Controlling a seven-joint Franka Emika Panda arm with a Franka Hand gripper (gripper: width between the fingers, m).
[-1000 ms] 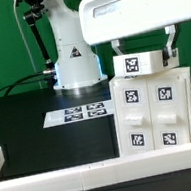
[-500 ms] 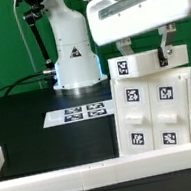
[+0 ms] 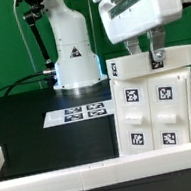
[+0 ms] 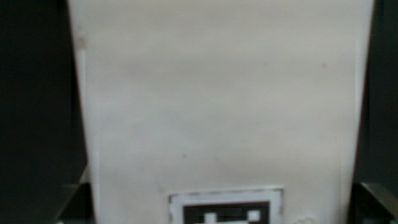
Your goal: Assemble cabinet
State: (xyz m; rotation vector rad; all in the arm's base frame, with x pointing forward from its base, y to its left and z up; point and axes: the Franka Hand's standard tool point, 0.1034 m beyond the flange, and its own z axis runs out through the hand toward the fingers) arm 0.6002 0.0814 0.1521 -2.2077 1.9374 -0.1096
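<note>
**A:** Where is the cabinet (image 3: 155, 108)?

**B:** On the desk (image 3: 39, 134), on the exterior view's right. Your fingers (image 3: 156, 58) sit wide around its top piece. Keep it level. Don't tilt it.

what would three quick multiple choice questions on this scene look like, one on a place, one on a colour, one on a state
1. Where does the marker board lie in the exterior view?
A. on top of the cabinet
B. on the table, to the left of the cabinet
C. in the gripper

2. What colour is the table?
A. black
B. red
C. yellow

3. How does the cabinet stand?
A. on its side
B. upright on the table
C. lifted clear of the table

Answers: 1 B, the tagged sheet lies flat, left of the cabinet. 2 A, the bare surface is black. 3 B, its tagged front stands upright with its base at the table, and the gripper is at its top.
</note>
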